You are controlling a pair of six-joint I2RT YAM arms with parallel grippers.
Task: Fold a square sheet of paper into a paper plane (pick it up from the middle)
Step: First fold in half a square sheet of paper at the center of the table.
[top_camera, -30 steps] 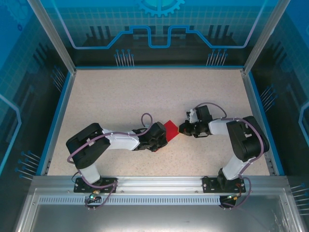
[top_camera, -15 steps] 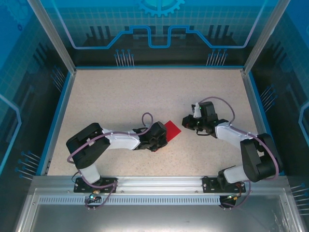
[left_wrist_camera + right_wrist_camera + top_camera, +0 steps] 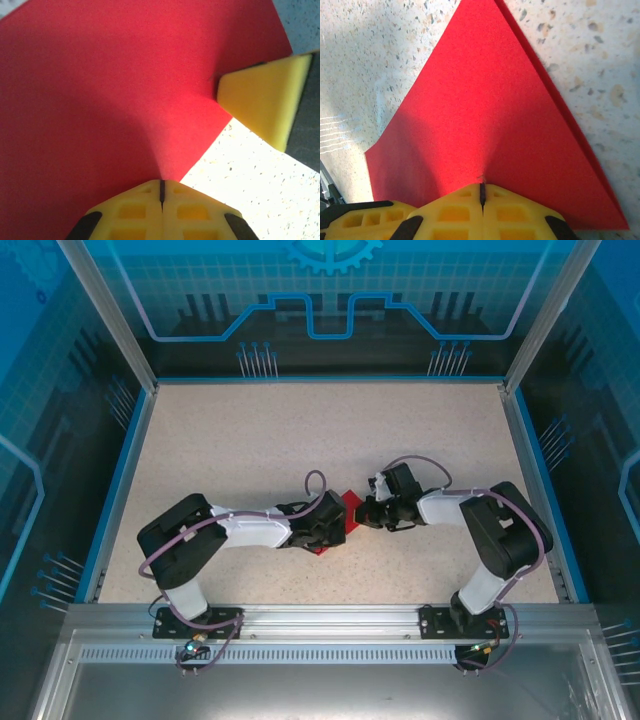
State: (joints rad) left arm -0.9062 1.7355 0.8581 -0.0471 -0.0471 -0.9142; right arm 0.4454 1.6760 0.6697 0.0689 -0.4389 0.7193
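red sheet of paper (image 3: 352, 506), folded, is lying near the middle of the counter (image 3: 300, 430); left pincer (image 3: 161, 186) and right pincer (image 3: 482, 190) are both clenched, tips pressing on it.

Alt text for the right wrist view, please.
The right gripper, yellow fingers closed, presses on a triangular fold of red paper lying on the speckled table.

the left arm (image 3: 255, 530) and right arm (image 3: 500, 525) had white and black shells, black base plates (image 3: 197, 620) and looping purple cables (image 3: 316, 480); the left gripper (image 3: 161, 186) had yellow fingers (image 3: 132, 212) with square pockets.
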